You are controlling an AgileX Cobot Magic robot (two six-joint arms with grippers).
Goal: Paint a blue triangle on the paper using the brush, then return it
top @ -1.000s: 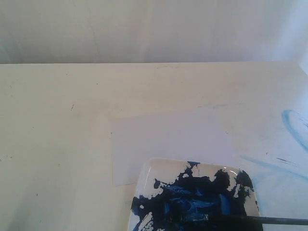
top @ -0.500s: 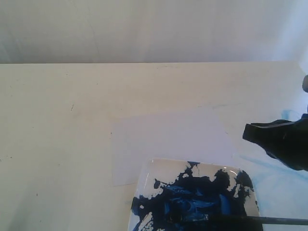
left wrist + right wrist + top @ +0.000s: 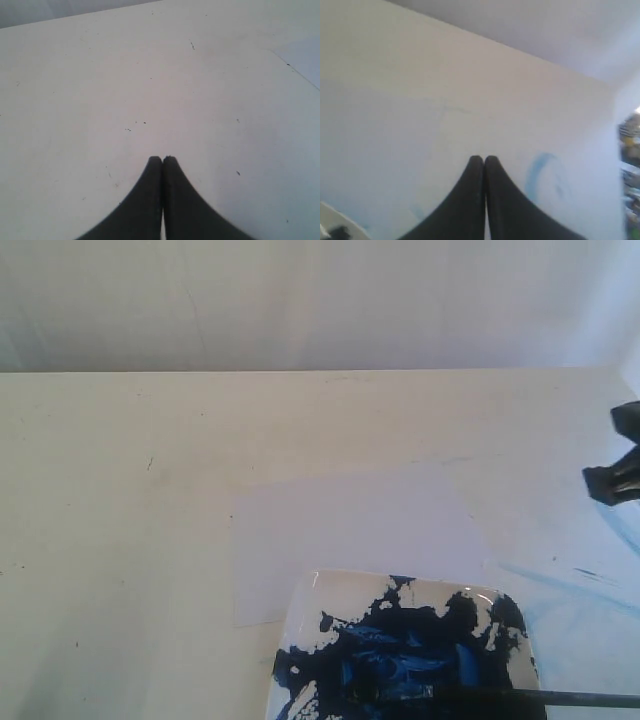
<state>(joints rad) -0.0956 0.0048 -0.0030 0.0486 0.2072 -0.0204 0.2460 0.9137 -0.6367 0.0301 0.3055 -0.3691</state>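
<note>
The paper [image 3: 350, 525] lies flat mid-table, blank, with no blue triangle on it. The brush [image 3: 560, 699] rests with its black handle running off to the right and its tip in the dark-blue paint of the white dish [image 3: 318, 592]. At the right edge of the exterior view my right gripper [image 3: 600, 480] hovers well above and to the right of the brush, touching nothing. Its wrist view shows the right gripper [image 3: 484, 158] shut and empty. My left gripper [image 3: 162, 158] is shut and empty over bare table, with a corner of the paper [image 3: 306, 60] ahead of it.
Pale light-blue smears [image 3: 610, 585] stain the cream table [image 3: 120, 540] on the right, and a pale smear [image 3: 543, 175] also shows under the right gripper. The dish overlaps the paper's near edge. A plain wall stands behind the table.
The right gripper, absent a second ago, came in from the right edge half a second ago and has since drawn back up and to the right. The brush, dish and paper have not moved.
</note>
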